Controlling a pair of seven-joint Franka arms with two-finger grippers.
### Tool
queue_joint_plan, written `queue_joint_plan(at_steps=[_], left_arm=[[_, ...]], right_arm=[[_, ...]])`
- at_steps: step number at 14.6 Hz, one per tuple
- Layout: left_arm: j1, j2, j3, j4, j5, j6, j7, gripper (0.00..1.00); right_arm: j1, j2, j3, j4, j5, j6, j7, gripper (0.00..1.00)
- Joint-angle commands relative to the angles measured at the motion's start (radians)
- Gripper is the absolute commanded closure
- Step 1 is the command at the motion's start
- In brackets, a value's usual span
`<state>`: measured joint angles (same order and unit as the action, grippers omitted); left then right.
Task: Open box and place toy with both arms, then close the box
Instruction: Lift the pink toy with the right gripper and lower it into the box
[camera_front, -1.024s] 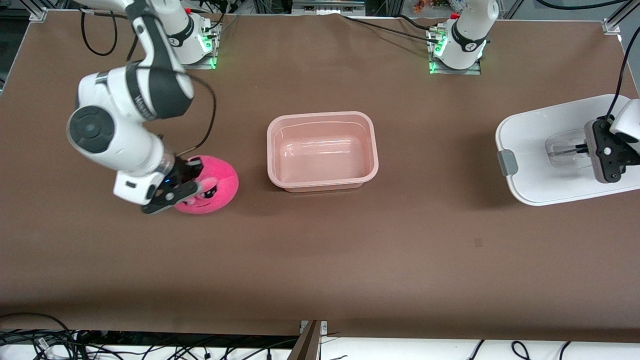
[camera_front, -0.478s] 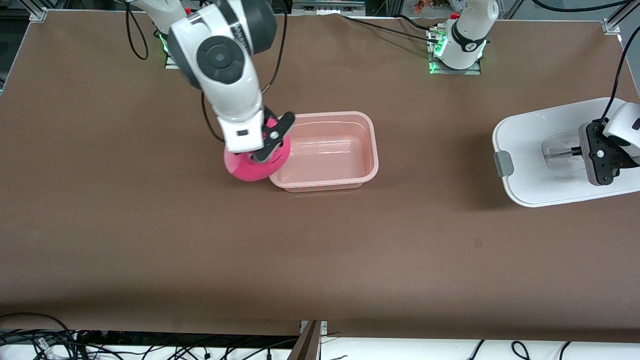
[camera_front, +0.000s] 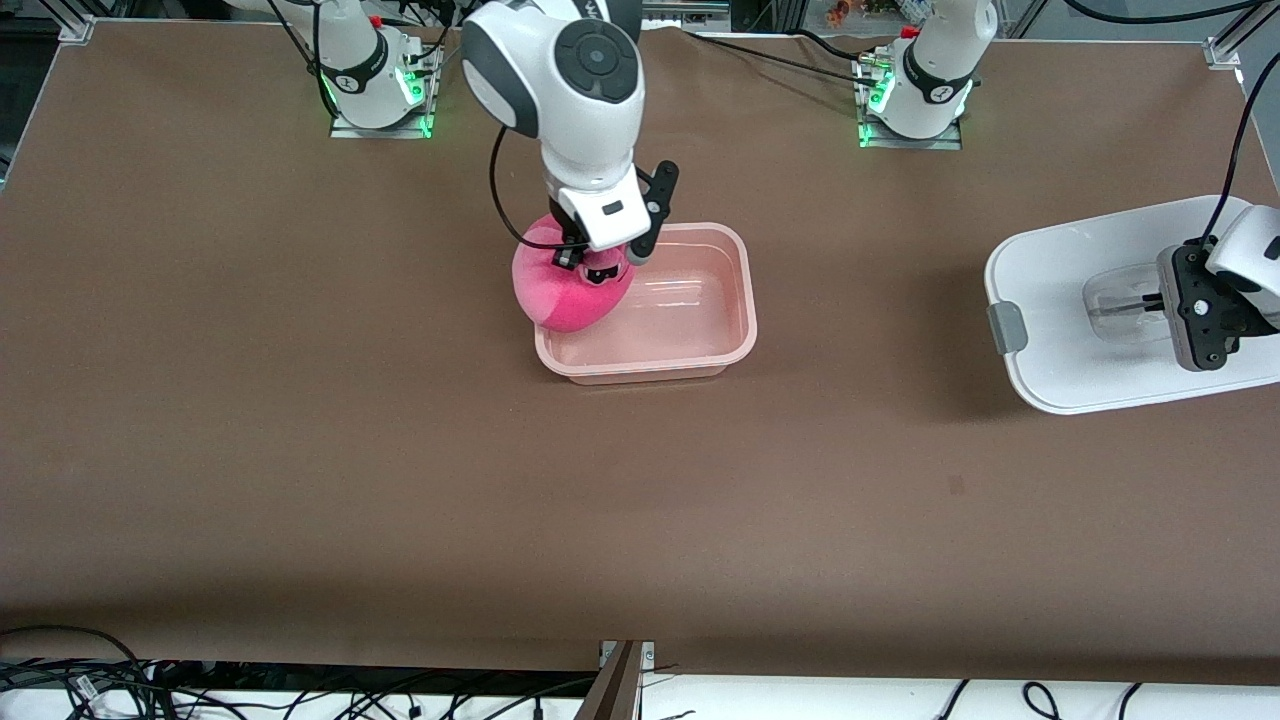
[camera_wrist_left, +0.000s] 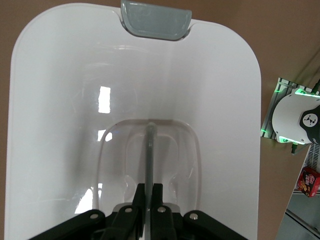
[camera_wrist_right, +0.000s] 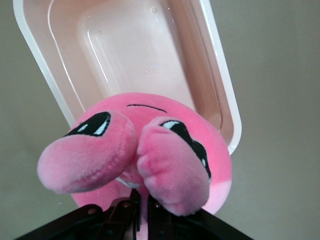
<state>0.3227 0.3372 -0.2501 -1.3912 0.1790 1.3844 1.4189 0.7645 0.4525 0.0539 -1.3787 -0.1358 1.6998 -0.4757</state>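
The pale-pink box (camera_front: 745, 300) stands open in the middle of the table. The hot-pink plush toy (camera_front: 565, 295) hangs over the box's end toward the right arm, with my right gripper (camera_front: 595, 265) shut on a pinch of its plush. In the right wrist view the toy (camera_wrist_right: 165, 150) fills the space in front of the right gripper (camera_wrist_right: 142, 205), with the box (camera_wrist_right: 220, 85) below it. At the left arm's end of the table my left gripper (camera_front: 1165, 297) is shut on the clear handle (camera_wrist_left: 150, 150) of the white lid (camera_front: 1060, 300). The left gripper (camera_wrist_left: 149, 192) pinches the handle's thin bar.
A grey clip (camera_wrist_left: 155, 20) sits on the lid's end that points toward the box. The arm bases (camera_front: 380, 80) (camera_front: 915, 90) stand along the table edge farthest from the front camera. Cables (camera_front: 100, 680) lie below the nearest table edge.
The right arm has carried the toy from the table near its own end up to over the box's end. The left gripper with the lid has shifted slightly toward the box.
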Motion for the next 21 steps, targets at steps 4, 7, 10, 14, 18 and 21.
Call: queue_joint_plan(at_steps=[4, 7, 10, 14, 18, 21], left_arm=[[-0.004, -0.004, -0.001, 0.009, 0.028, 0.001, 0.028, 1.0], [-0.004, -0.004, -0.003, 0.009, 0.028, 0.001, 0.028, 1.0], [-0.004, -0.006, -0.003, 0.009, 0.028, 0.001, 0.028, 1.0], [-0.004, -0.006, -0.003, 0.009, 0.028, 0.001, 0.029, 1.0], [-0.008, -0.004, -0.003, 0.009, 0.028, 0.001, 0.029, 1.0], [-0.01, -0.004, -0.003, 0.008, 0.028, 0.001, 0.029, 1.0]], right_arm=[[0.01, 0.093, -0.006, 0.073, -0.044, 0.066, -0.044, 1.0], [0.024, 0.138, -0.006, 0.078, -0.051, 0.089, -0.032, 1.0], [0.024, 0.199, -0.006, 0.073, -0.059, 0.109, 0.003, 0.95], [0.024, 0.236, -0.008, 0.052, -0.076, 0.185, 0.023, 0.0], [0.055, 0.271, -0.005, 0.055, -0.071, 0.286, 0.21, 0.0], [0.059, 0.27, -0.003, 0.056, -0.065, 0.353, 0.288, 0.0]])
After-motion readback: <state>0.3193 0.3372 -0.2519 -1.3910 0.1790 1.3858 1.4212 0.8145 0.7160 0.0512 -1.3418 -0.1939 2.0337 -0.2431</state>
